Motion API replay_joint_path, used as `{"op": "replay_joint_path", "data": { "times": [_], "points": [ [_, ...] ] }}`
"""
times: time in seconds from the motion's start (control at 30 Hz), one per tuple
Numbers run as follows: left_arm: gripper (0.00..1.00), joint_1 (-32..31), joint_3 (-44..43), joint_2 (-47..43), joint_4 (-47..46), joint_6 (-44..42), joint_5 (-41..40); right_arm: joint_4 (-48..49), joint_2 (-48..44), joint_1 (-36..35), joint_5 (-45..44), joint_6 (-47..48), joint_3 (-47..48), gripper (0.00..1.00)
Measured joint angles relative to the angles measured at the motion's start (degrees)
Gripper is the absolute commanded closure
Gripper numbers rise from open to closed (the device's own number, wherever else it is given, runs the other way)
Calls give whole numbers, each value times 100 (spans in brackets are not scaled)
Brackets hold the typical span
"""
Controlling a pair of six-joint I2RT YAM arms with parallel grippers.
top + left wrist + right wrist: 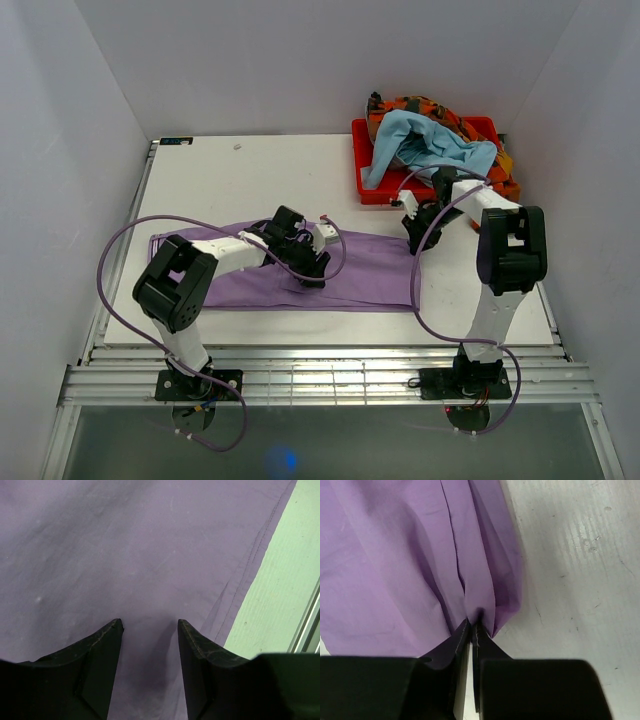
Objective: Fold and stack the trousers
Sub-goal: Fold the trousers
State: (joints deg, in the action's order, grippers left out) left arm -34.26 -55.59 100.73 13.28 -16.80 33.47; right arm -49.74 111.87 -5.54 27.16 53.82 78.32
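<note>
— What have I got hold of?
— Your right claw (472,623) is pinched shut on the end of the trousers (370,280), which lie flat on the tabletop (250,170). Your left claw (150,622) gapes empty over mid-cloth. Lift slowly and keep the fold square.

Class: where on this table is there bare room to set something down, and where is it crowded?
Bare: the far left of the table, between the trousers, the back wall and the red bin. Crowded: the near band, where both arms reach over the trousers, and the bin, heaped with clothes.

White table (250,170), plain pale walls (320,60) on three sides, slatted metal rails (330,382) along near edge
</note>
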Motion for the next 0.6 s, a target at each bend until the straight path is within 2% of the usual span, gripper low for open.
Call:
{"op": "replay_joint_path", "data": {
  "times": [0.07, 0.1, 0.23, 0.33, 0.6],
  "points": [
    [49, 0, 0, 11, -2, -28, -2, -17, 0, -7, -7, 20, 24, 92],
    [59, 4, 0, 17, 2, -46, -7, -28, 0, -7, -20, 20, 48, 92],
    [78, 11, -11, 98, 11, -175, -22, -70, 7, -7, -103, -37, 273, 92],
    [85, 28, -101, 192, 81, -339, -17, -94, 72, -4, -190, -109, 605, 92],
    [93, 15, -234, 295, 267, -763, 48, -96, 422, -13, -372, -284, 1069, 92]
  ]
}}
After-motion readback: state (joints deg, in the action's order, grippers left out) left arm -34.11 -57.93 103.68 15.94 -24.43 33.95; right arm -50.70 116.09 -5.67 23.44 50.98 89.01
